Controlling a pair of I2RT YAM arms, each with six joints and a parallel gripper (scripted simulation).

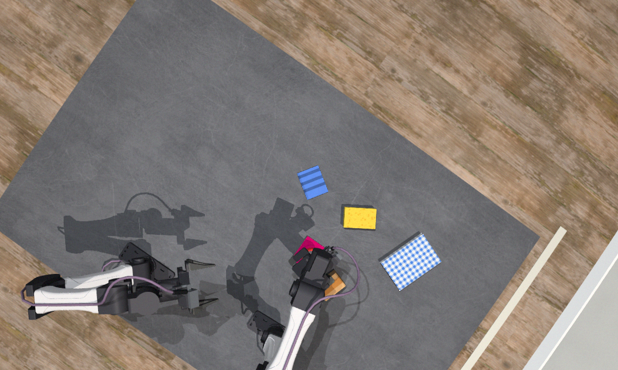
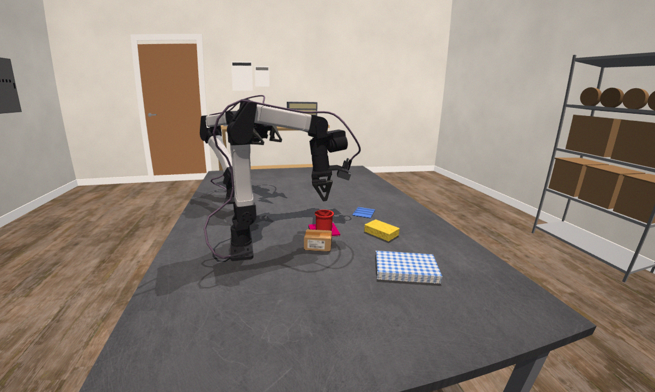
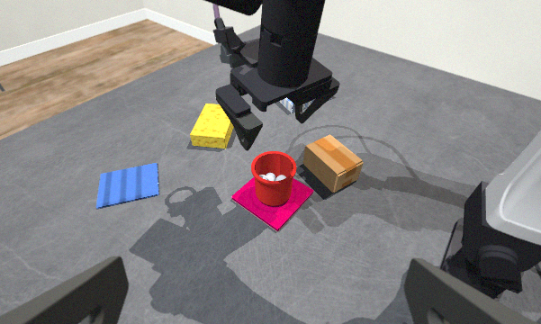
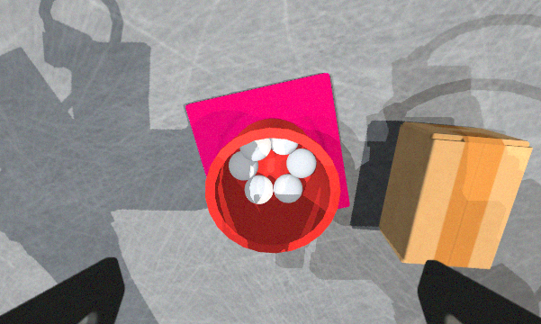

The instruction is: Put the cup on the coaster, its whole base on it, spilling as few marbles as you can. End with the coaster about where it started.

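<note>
The red cup (image 2: 323, 222) (image 3: 274, 191) (image 4: 275, 225) stands upright on the pink square coaster (image 1: 308, 242) (image 2: 336, 231) (image 3: 276, 220) (image 4: 270, 103). In the left wrist view its base shows coaster around the visible sides; the far side is hidden. Several white marbles (image 3: 271, 176) (image 4: 301, 163) lie inside the cup, and none shows outside it. My right gripper (image 2: 323, 198) (image 3: 273, 133) (image 4: 271, 274) is open and empty, above the cup and clear of its rim. My left gripper (image 1: 216, 281) (image 2: 271, 141) (image 3: 266, 272) is open and empty, raised well away from the cup.
A cardboard box (image 1: 336, 286) (image 2: 316, 243) (image 3: 333, 162) (image 4: 468, 202) stands close beside the coaster. A yellow sponge (image 1: 359, 218) (image 2: 381, 230) (image 3: 211, 126), a blue striped cloth (image 1: 312, 182) (image 2: 363, 212) (image 3: 128, 184) and a blue checked block (image 1: 410, 261) (image 2: 407, 265) lie farther off.
</note>
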